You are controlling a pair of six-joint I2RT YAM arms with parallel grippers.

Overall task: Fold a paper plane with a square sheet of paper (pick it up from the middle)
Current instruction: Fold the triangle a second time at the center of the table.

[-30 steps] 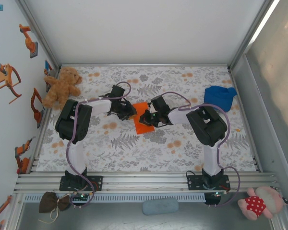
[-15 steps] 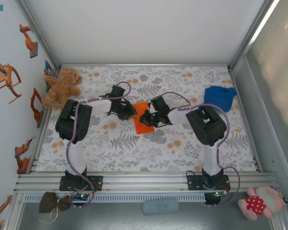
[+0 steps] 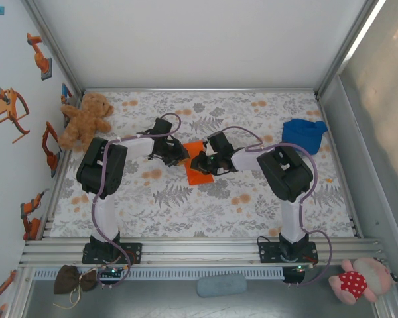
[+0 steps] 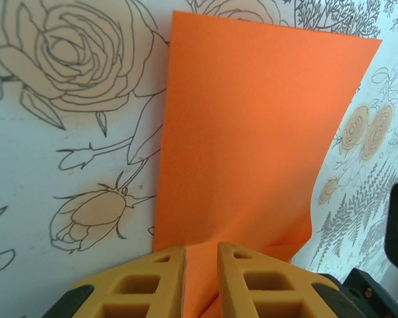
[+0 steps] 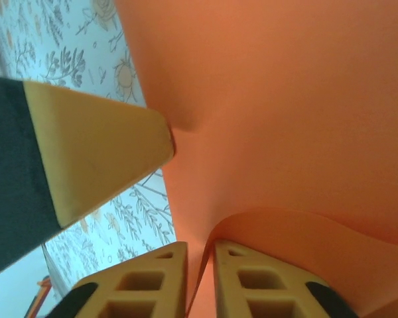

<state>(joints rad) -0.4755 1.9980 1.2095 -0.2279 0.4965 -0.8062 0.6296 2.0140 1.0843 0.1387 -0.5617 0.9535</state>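
The square sheet of paper point(image 3: 198, 173) is bright orange and lies mid-table between both arms. My left gripper point(image 3: 181, 156) is at its upper left edge. In the left wrist view its jaws point(image 4: 201, 255) stand slightly apart, tips down on the paper point(image 4: 252, 132), with the orange surface showing in the gap. The sheet's right part curls up off the cloth. My right gripper point(image 3: 200, 162) meets the sheet from the right. Its jaws point(image 5: 199, 252) are a narrow slit apart, with a raised, curled paper edge point(image 5: 285, 99) standing in it. The left gripper's finger point(image 5: 106, 152) touches the sheet close by.
A teddy bear point(image 3: 86, 119) sits at the back left and a blue cloth lump point(image 3: 304, 133) at the back right. Metal frame rails point(image 3: 199, 248) bound the floral table cover. A pink plush point(image 3: 358, 279) lies outside the near right corner.
The right gripper's jaws have parted a little around the paper edge. The left gripper and the sheet have stayed in place.
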